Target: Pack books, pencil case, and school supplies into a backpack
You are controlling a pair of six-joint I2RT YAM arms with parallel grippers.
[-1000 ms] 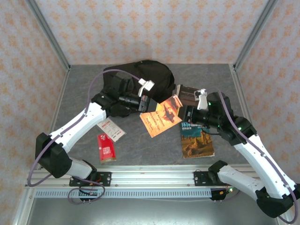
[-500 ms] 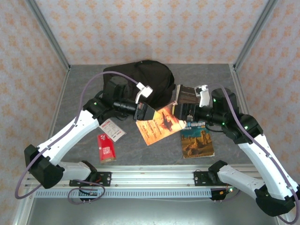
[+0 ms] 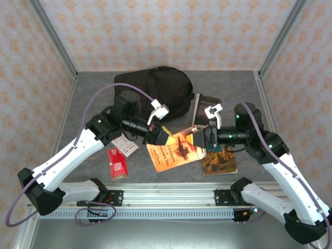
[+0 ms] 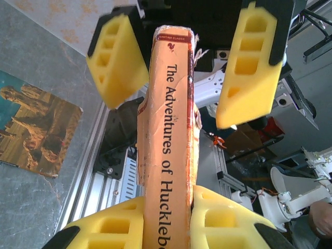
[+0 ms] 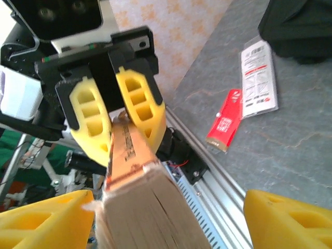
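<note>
While the left pincer [image 3: 160,136] clamps the orange-covered paperback [image 3: 175,149] above the grey table [image 3: 93,98], near the black fabric backpack [image 3: 155,88], the right pincer [image 3: 209,136] stands open astride it; a handover needs square closure first.

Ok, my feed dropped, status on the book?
Left gripper shut on orange Huckleberry Finn paperback. Right gripper open, jaws straddling its free edge. Desert-rocks book lying flat below.
</note>
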